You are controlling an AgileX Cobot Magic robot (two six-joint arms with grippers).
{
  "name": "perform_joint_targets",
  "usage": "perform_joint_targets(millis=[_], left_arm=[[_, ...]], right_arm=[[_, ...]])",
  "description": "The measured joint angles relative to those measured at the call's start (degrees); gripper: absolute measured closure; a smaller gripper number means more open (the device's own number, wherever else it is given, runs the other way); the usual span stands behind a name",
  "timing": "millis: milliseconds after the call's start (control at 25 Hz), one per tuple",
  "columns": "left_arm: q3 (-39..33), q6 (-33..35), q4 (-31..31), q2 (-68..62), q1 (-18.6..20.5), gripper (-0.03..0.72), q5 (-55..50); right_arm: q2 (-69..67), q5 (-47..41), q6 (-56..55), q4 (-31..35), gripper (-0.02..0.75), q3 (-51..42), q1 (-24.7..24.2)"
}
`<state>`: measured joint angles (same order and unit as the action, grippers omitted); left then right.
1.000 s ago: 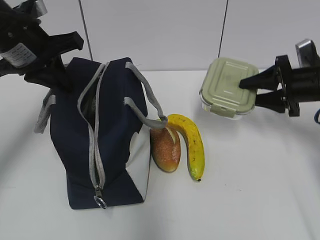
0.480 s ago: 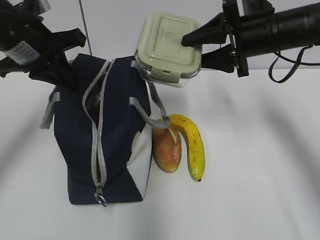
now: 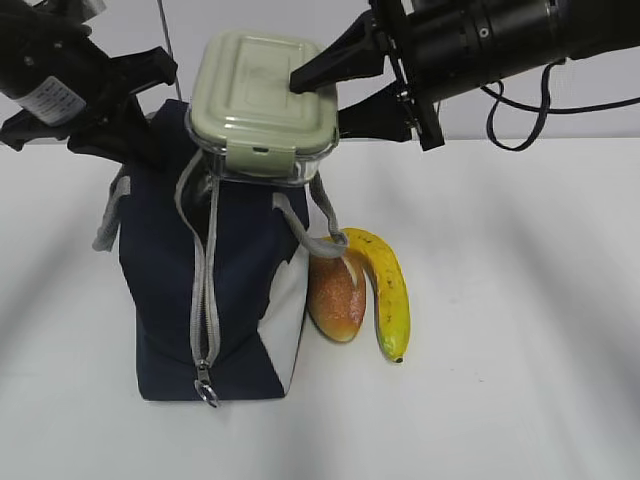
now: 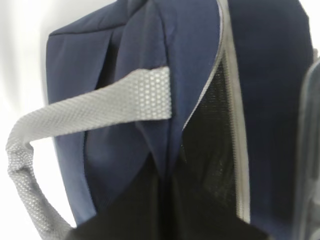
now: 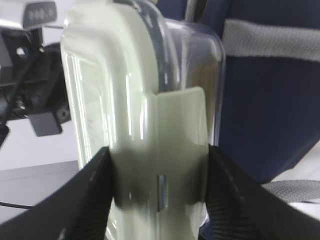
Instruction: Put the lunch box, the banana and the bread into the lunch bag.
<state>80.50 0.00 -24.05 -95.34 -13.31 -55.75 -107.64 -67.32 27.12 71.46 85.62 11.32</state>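
Note:
The navy lunch bag stands left of centre with its grey zipper undone along the top. My left gripper is shut, pinching the bag's upper left fabric edge; its jaws sit dark at the bottom of the left wrist view. My right gripper is shut on the lunch box, holding it by one end just over the bag's top opening. Its black fingers press the top of the sage-green lid and the underside of the clear container. The bread and the banana lie side by side on the table, right of the bag.
A grey webbing handle droops from the bag onto the bread and the banana's upper end. Another handle hangs off the bag's left side. The white table stretches right and forward of the banana.
My right gripper has carried the lunch box from the right side leftward to above the bag's top. The left gripper has kept its pinch on the bag, which has shifted slightly.

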Motion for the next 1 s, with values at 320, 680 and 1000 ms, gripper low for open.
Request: perform_joint_targets(millis=[320, 680, 1000], left_arm=[[0.0, 0.4, -0.1, 0.0, 0.0, 0.691, 0.1], [0.0, 0.4, -0.4, 0.0, 0.0, 0.691, 0.2], [0.0, 0.4, -0.4, 0.0, 0.0, 0.691, 0.2]], right_arm=[[-3.8, 0.3, -4.6, -7.6, 0.351, 0.3, 1.5], [-4.0, 4.2, -7.9, -12.3, 0.351, 0.3, 2.7], [-4.6, 8.6, -9.6, -13.1, 0.351, 0.5, 6.6]])
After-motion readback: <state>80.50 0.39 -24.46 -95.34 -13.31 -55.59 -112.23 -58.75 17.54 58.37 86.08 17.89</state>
